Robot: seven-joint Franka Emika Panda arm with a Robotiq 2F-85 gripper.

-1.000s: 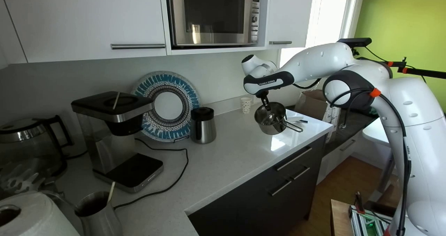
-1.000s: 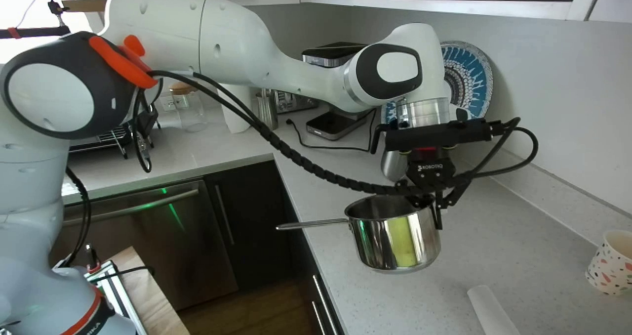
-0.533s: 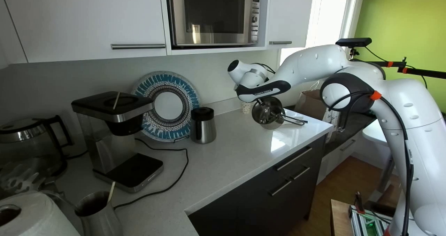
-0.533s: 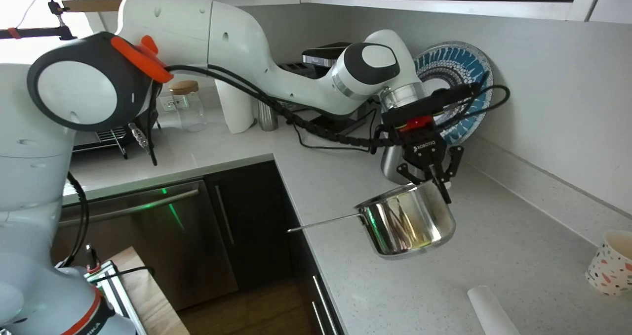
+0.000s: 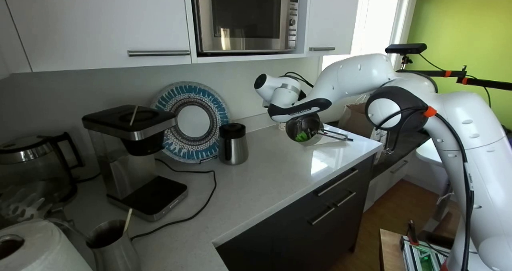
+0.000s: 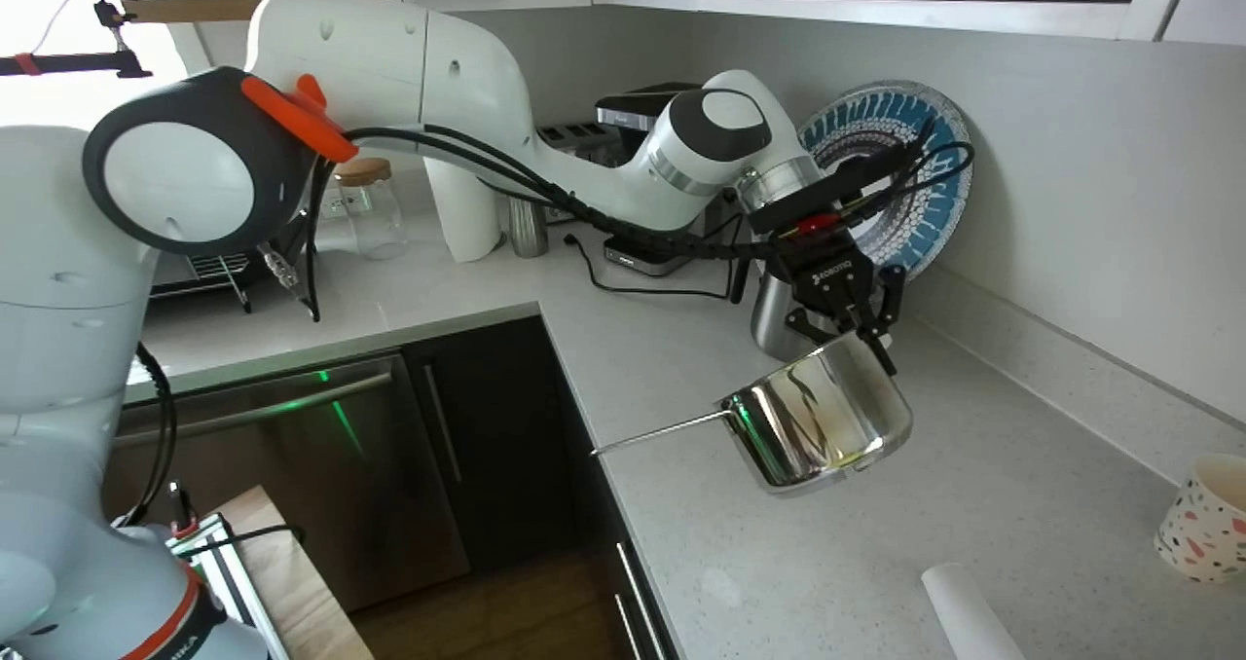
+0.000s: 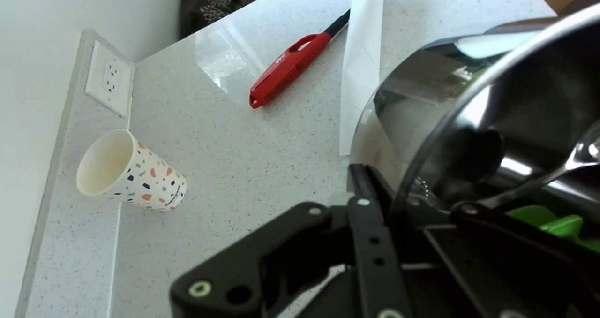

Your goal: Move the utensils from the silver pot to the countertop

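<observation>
The silver pot (image 6: 823,412) hangs tilted above the pale countertop (image 6: 1012,485), its handle (image 6: 657,433) angled down. My gripper (image 6: 869,348) is shut on the pot's rim wall, one finger outside and one inside. In the wrist view the gripper (image 7: 390,191) clasps the near edge of the pot (image 7: 417,88). Inside the pot, a shiny silvery utensil (image 7: 558,170) and a green piece (image 7: 558,222) show in part. The green piece also shows in an exterior view (image 5: 303,136), in the pot's mouth. The rest of the pot's contents is hidden. The arm hides the gripper in that exterior view.
A patterned paper cup (image 7: 154,177) stands near the wall. A red lighter (image 7: 290,69) and a white paper strip (image 7: 363,60) lie on the countertop. A steel canister (image 5: 233,145), a round patterned plate (image 5: 194,121) and a coffee maker (image 5: 136,163) stand along the back.
My gripper has moved the pot up and toward the plate and canister side. The gripper and pot have tilted much further, and green now shows in the pot's mouth.
</observation>
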